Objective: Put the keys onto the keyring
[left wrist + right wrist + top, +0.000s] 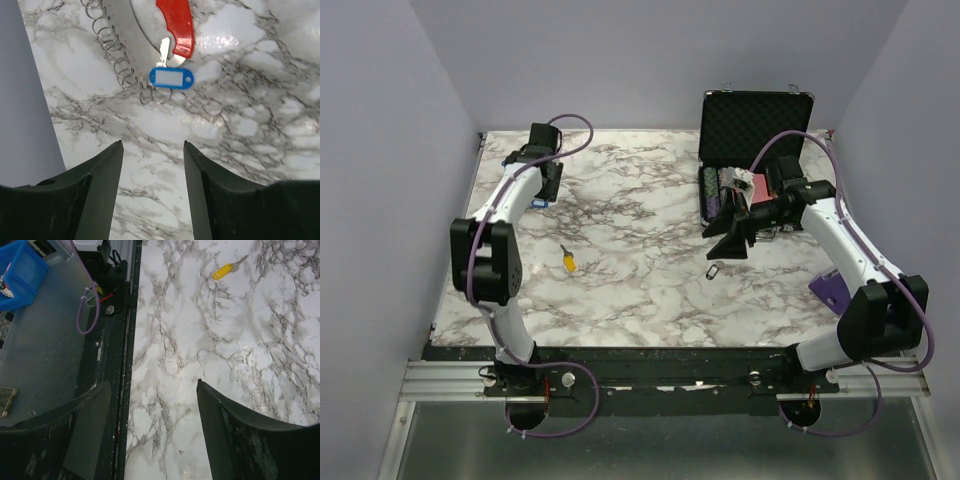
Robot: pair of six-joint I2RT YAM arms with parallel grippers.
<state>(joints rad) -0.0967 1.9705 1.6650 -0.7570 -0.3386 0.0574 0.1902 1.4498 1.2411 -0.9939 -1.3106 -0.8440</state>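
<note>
Left gripper [152, 144] jaws are gaping empty; just ahead, the keyring [132, 30] is lying with a blue-tagged key [171, 77] touching it. Light, stiff, slick metal is likely asking for a pinch on its red clip [177, 22]. Right gripper [153, 382] is gaping empty, yellow key [223, 271] ahead-right on the glossy marble table [200, 330], lilac walls [650, 60] closing round.

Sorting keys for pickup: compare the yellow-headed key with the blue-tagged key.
The yellow key has a slim, plain yellow head; the blue-tagged key has an oblong blue tag with a white label window. The yellow key lies alone on the marble table; the blue-tagged key lies beside the red clip. Both lie flat, showing silver blades.
</note>
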